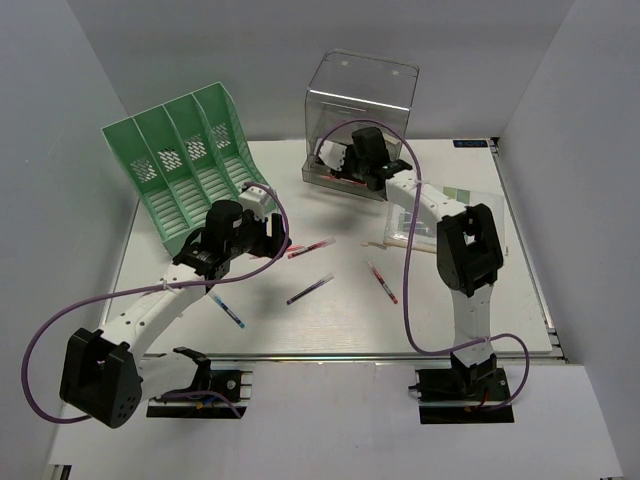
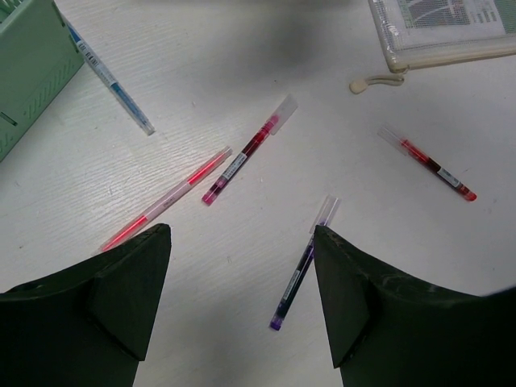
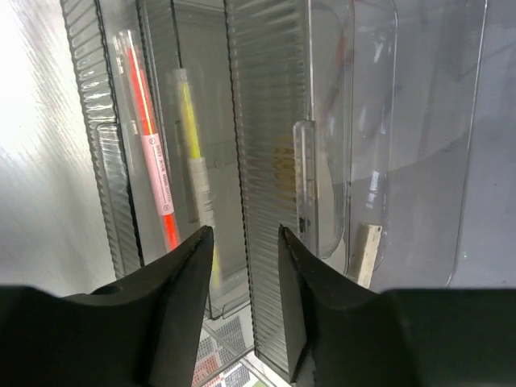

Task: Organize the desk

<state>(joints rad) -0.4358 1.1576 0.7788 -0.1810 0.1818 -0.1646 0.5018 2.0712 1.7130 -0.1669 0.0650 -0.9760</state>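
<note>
Wrist close-up on left claw (image 2: 240,234): spread wide, gripping nothing, above purple pen (image 2: 302,270) and red pen (image 2: 165,198). Only from right wrist: right claw (image 3: 243,232) slightly parted, empty, over yellow pen (image 3: 193,169) inside clear drawer box (image 3: 266,121). From overhead: surface (image 1: 330,320) white, flat, beneath both arms, silver rail (image 1: 330,356) along near edge.
</note>
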